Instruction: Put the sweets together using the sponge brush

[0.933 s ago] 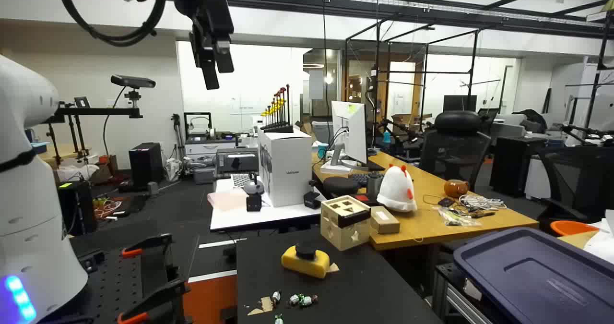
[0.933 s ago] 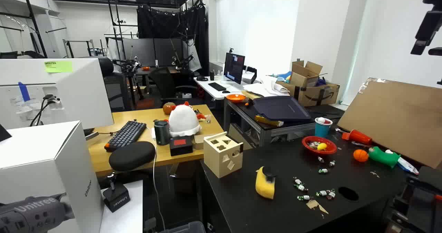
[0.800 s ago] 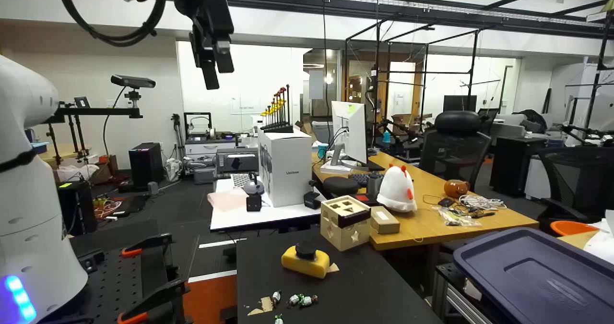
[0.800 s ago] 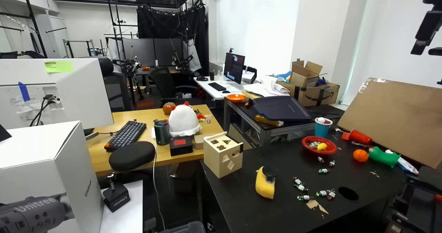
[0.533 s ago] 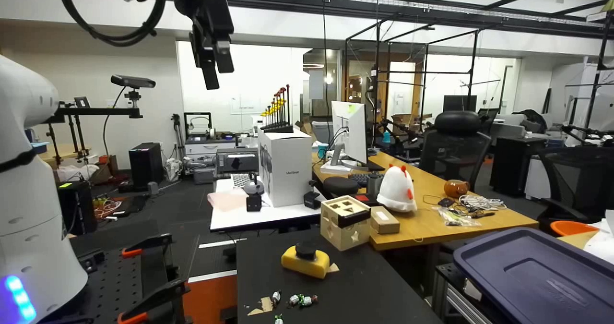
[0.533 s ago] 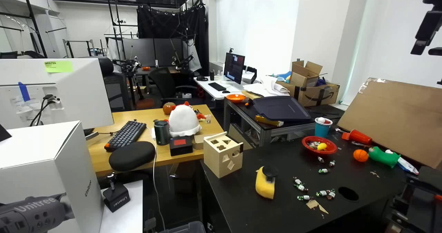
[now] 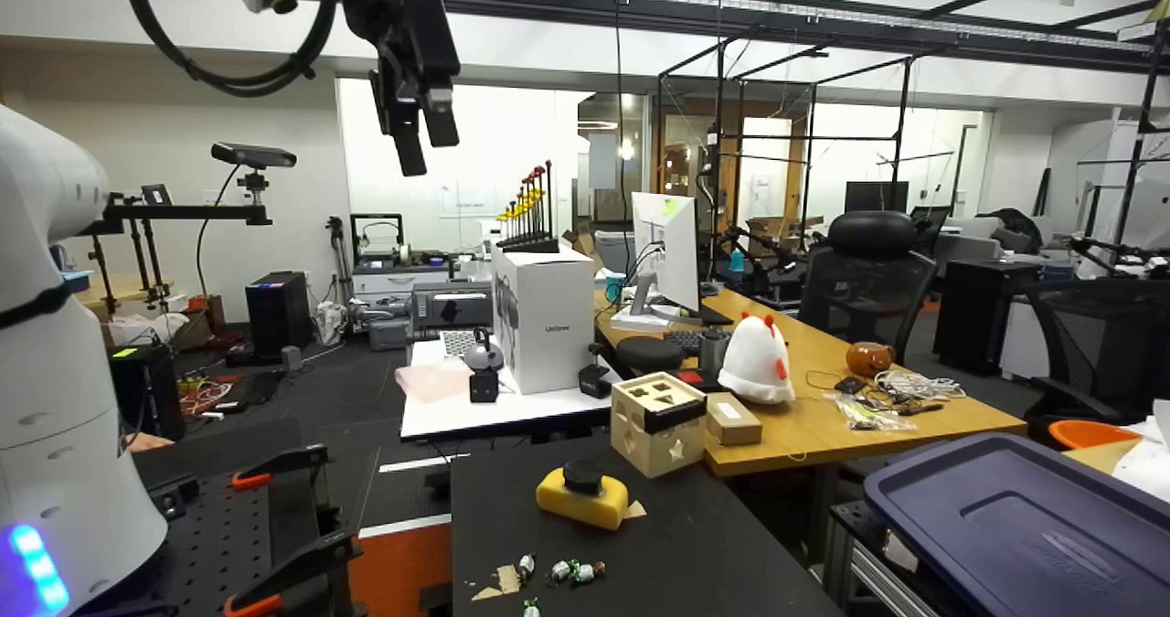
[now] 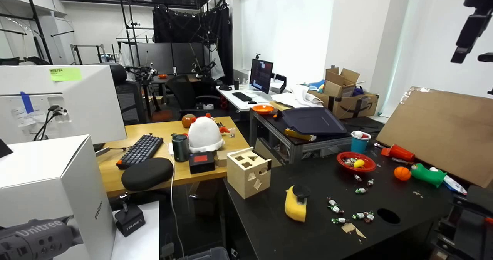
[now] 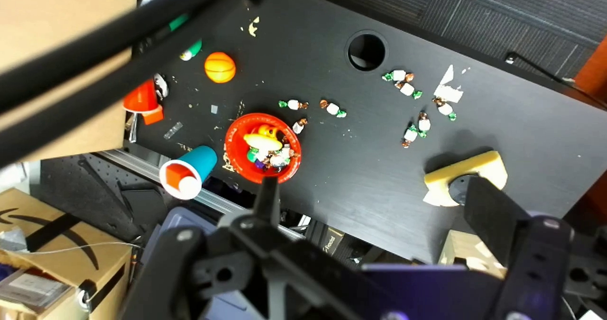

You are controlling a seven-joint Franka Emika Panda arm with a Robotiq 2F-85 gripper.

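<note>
The sponge brush, a yellow sponge (image 9: 462,169) with a round dark handle, rests on the black table (image 8: 285,237) near the wooden box; both exterior views show it too. Scattered sweets (image 9: 333,108), white with green and brown wrapper ends, lie in loose groups; some sweets (image 7: 576,571) are close to the sponge in an exterior view. High above the table hangs my gripper (image 7: 428,149), pointing down and touching nothing. In the wrist view my gripper (image 9: 372,183) is wide open and holds nothing; one finger covers part of the brush's handle from that angle.
A red bowl (image 9: 237,161) holding sweets and a yellow toy stands near the table edge, with a blue cup (image 8: 359,143) beside it. A wooden box with holes (image 8: 248,175) sits behind the brush. An orange ball (image 9: 220,67) and a table hole (image 9: 366,52) also show.
My gripper has shifted a little right and slightly down in an exterior view. It stays open. The brush and sweets lie where they were. A skin-coloured patch now shows more behind the arm's base.
</note>
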